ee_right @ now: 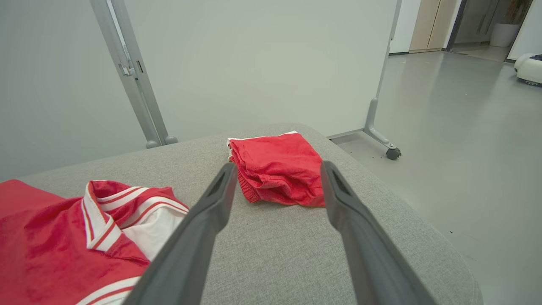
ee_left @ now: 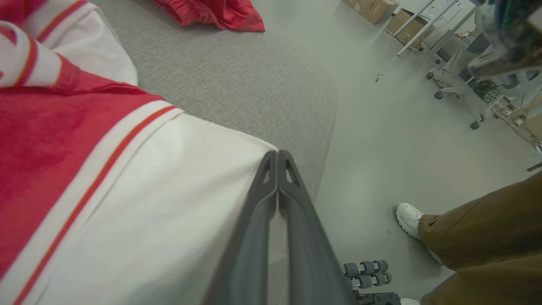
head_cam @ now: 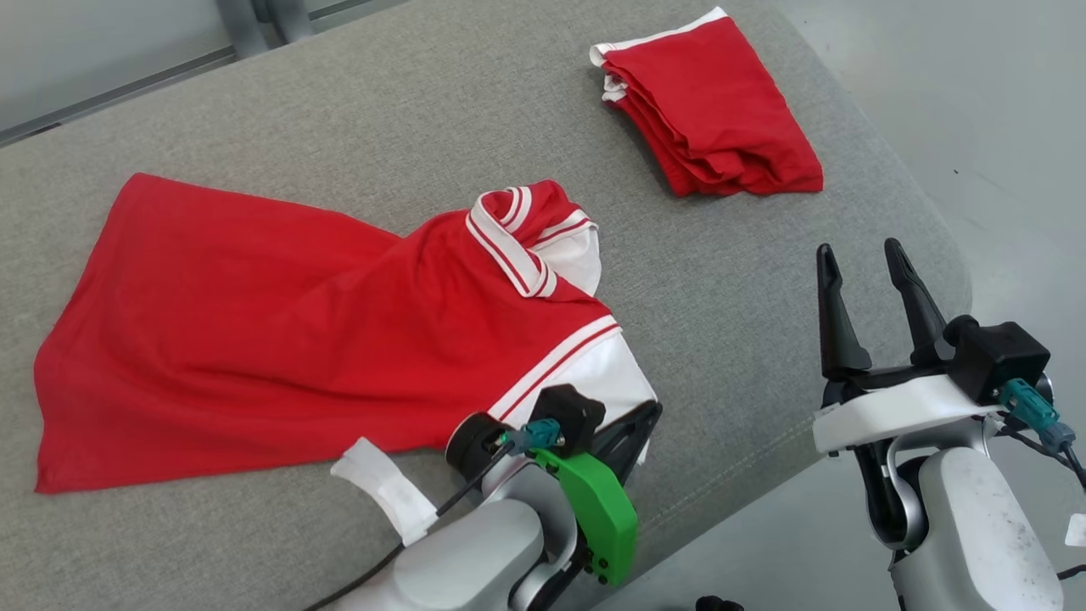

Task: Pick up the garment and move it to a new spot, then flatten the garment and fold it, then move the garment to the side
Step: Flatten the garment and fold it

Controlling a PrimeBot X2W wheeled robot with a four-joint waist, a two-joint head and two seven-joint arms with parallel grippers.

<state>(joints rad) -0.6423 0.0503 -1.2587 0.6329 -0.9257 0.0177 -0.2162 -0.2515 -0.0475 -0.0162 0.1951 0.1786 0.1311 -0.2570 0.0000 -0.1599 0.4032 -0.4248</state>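
Note:
The garment (head_cam: 254, 322) is a red shirt with white sleeves and a striped collar, spread loosely over the grey cushion (head_cam: 424, 110). My left gripper (head_cam: 649, 412) is shut, and its fingertips meet at the corner of the white sleeve by the cushion's near edge. The left wrist view has the sleeve (ee_left: 169, 203) running smooth up to the closed left gripper (ee_left: 277, 153). My right gripper (head_cam: 859, 250) hovers open and empty over the cushion's near right part. Its fingers (ee_right: 211, 212) point across the cushion, with the garment (ee_right: 51, 237) at lower left.
A second red garment (head_cam: 713, 110) lies folded at the cushion's far right corner. A white strip of cloth (head_cam: 382, 484) sticks out beside my left forearm. A person's brown trouser leg (ee_left: 478, 228) and white shoe (ee_left: 408, 218) stand on the floor right of the cushion, near small dumbbells (ee_left: 366, 271).

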